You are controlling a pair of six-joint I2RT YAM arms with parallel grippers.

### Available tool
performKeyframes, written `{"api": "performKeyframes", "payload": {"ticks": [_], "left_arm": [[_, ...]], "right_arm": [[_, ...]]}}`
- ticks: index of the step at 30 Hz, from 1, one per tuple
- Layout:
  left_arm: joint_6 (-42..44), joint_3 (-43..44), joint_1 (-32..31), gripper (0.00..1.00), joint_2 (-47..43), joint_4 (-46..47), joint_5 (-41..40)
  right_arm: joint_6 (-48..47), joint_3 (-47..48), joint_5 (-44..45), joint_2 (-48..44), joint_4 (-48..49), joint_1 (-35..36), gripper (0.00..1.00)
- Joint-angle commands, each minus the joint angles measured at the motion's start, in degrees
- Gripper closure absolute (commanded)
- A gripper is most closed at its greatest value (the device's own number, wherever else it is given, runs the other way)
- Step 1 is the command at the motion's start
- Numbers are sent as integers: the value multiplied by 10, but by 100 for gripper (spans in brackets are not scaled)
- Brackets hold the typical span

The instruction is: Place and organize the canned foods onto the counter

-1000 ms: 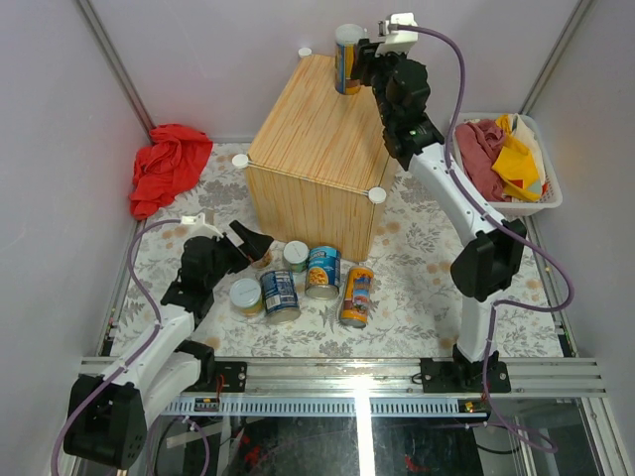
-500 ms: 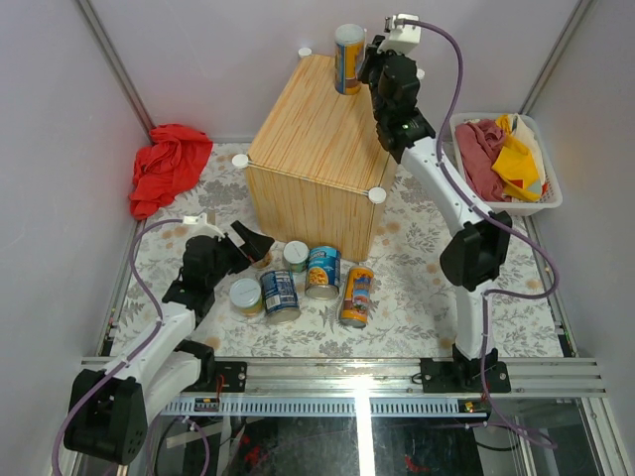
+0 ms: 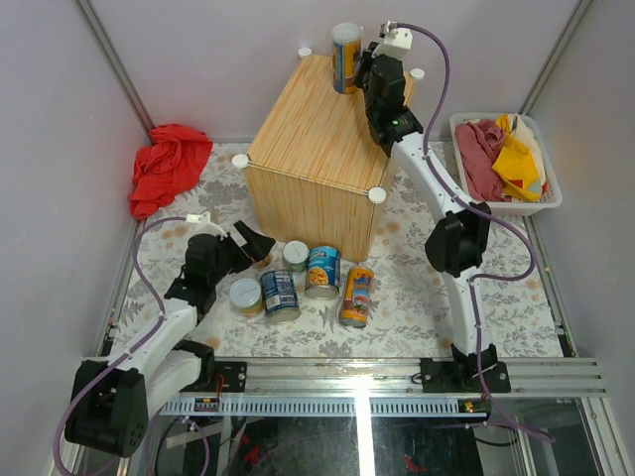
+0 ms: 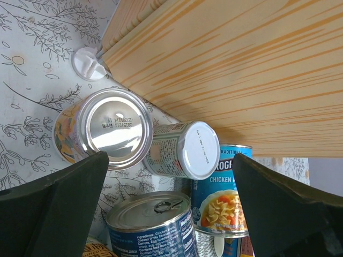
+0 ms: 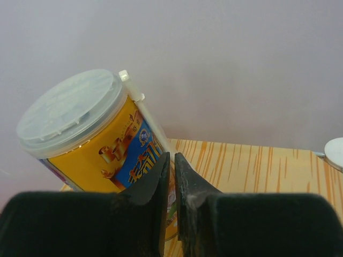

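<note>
Found the counter (image 3: 317, 139) beneath the right gripper (image 5: 171, 156), pressed together and empty, with one tall orange-blue can (image 3: 346, 58) upright just left of it. Counted six cans (image 3: 323, 271) on the bench (image 3: 417, 288), ahead of and below the spread left gripper (image 4: 169, 154). Judged one placed, six left to lift.

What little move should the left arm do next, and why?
Probably lower the left gripper onto the white-lidded short can and close. Its fingers are open, framing that can, which sits below, not on the counter.
</note>
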Motion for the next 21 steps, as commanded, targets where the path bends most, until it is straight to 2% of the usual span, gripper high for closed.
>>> {"api": "performKeyframes", "payload": {"ticks": [1, 21], "left_arm": [[18, 17, -3, 0, 10, 30, 1], [49, 41, 1, 0, 26, 5, 6]], "right_arm": [[30, 49, -8, 10, 11, -1, 86], [120, 128, -56, 95, 4, 2, 84]]}}
